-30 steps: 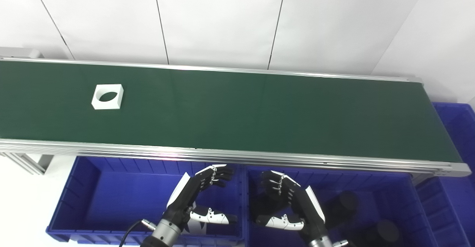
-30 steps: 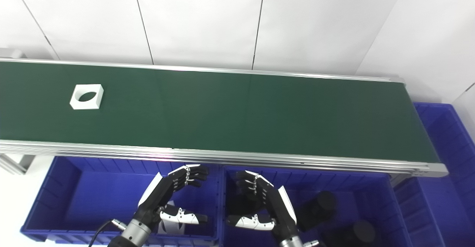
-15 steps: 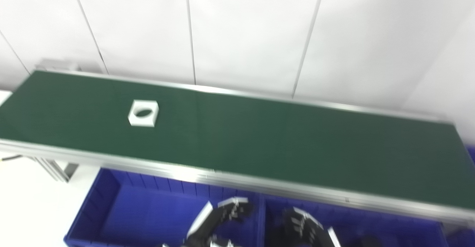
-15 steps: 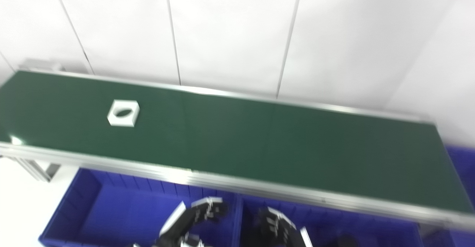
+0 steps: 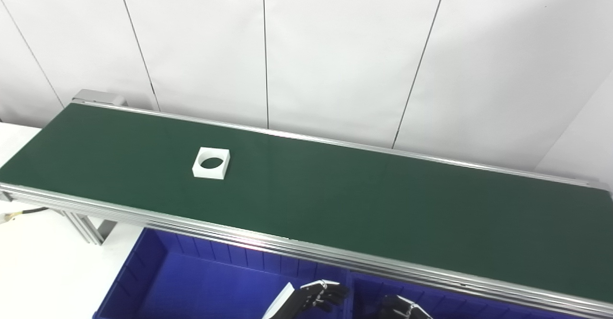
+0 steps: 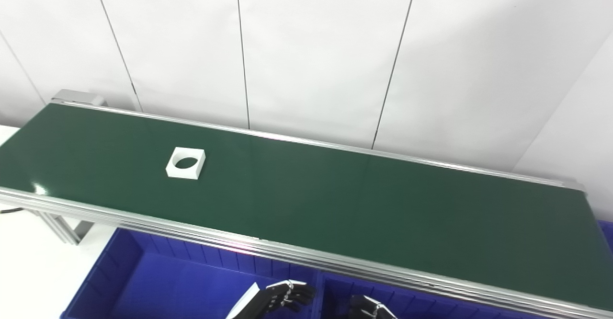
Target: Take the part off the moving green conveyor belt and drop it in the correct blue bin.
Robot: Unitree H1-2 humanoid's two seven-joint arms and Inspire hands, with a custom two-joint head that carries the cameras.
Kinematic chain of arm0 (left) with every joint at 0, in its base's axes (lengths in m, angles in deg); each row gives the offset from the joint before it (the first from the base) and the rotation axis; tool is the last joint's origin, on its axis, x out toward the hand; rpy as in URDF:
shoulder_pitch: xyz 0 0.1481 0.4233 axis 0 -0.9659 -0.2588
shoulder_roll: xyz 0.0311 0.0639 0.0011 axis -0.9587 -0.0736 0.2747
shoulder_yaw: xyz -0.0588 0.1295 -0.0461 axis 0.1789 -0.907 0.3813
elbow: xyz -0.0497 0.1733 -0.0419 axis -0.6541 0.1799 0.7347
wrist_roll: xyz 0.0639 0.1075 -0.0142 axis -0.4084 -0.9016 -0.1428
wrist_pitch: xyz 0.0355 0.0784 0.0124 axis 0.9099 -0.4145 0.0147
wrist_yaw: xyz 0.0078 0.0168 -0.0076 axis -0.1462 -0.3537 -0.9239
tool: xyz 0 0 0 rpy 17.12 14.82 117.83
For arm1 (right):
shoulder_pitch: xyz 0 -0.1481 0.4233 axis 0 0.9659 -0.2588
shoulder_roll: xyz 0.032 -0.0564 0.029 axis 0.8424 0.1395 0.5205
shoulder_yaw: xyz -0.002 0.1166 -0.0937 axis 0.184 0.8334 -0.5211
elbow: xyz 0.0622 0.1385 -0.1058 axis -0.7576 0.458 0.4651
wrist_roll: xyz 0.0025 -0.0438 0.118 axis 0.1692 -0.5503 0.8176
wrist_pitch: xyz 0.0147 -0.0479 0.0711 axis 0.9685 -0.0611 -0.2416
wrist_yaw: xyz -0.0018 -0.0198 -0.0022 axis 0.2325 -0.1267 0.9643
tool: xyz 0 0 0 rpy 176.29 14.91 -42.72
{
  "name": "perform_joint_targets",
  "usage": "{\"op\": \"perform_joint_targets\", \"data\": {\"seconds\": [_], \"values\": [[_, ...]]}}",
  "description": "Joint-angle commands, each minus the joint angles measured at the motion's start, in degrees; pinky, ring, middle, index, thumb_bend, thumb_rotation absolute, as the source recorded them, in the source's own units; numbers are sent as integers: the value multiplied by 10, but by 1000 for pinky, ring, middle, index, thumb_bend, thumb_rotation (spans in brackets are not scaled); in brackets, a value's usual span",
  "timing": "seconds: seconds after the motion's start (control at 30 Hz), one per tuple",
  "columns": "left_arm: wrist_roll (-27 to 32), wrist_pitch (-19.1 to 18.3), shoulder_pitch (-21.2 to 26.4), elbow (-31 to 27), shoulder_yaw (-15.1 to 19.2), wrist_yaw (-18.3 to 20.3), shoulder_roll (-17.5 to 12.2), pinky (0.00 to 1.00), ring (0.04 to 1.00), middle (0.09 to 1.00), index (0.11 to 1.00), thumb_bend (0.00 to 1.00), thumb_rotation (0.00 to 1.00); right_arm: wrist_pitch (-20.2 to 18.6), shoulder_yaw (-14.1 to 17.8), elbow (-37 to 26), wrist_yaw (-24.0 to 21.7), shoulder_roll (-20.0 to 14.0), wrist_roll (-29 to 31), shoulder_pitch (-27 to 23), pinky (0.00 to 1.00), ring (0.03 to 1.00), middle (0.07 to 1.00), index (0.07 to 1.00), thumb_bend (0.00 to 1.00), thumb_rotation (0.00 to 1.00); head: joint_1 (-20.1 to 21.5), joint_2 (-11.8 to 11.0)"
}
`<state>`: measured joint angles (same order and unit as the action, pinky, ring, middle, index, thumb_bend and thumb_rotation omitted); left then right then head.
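A white square part (image 5: 211, 163) with a round hole lies flat on the green conveyor belt (image 5: 335, 199), toward its left end. Only the fingertips of both hands show at the bottom edge, in front of the belt's near rail and over the blue bins. My left hand (image 5: 309, 301) has its fingers loosely curled with nothing in them. My right hand (image 5: 400, 307) is mostly cut off and also shows nothing held. Both hands are far below and to the right of the part.
Two blue bins sit under the belt's near rail: the left bin (image 5: 143, 261) and the right bin (image 6: 421, 304), split by a wall between my hands. A white panelled wall stands behind the belt. A white table surface (image 5: 38, 271) lies at the lower left.
The camera has tilted up and turned left, so the whole picture shifted and my hands dropped to the bottom edge. The part sits further right along the belt than before.
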<state>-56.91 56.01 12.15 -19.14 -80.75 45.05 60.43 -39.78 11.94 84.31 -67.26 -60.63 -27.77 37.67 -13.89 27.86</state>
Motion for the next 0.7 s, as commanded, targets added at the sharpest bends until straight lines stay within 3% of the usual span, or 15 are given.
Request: {"op": "perform_joint_targets", "data": {"seconds": [0.0,0.43,0.53,0.67], "values": [[0,16,11,-10,-3,-17,-1,677,732,764,741,928,98,29,5,-12,-11,5,4,-6,682,758,799,751,941,240,-4,1],[-1,16,12,-15,-13,-25,2,677,737,765,743,922,119,29,10,-6,-13,3,0,-9,695,766,805,758,926,254,-32,0],[-4,16,10,-36,-19,-27,-1,675,736,761,744,919,128,29,12,-3,-14,3,0,-11,696,768,806,761,922,252,-36,0],[-21,16,-4,-122,-33,-32,-13,662,728,753,746,924,156,29,16,1,-25,3,4,-13,710,781,812,765,913,270,-41,1]]}}
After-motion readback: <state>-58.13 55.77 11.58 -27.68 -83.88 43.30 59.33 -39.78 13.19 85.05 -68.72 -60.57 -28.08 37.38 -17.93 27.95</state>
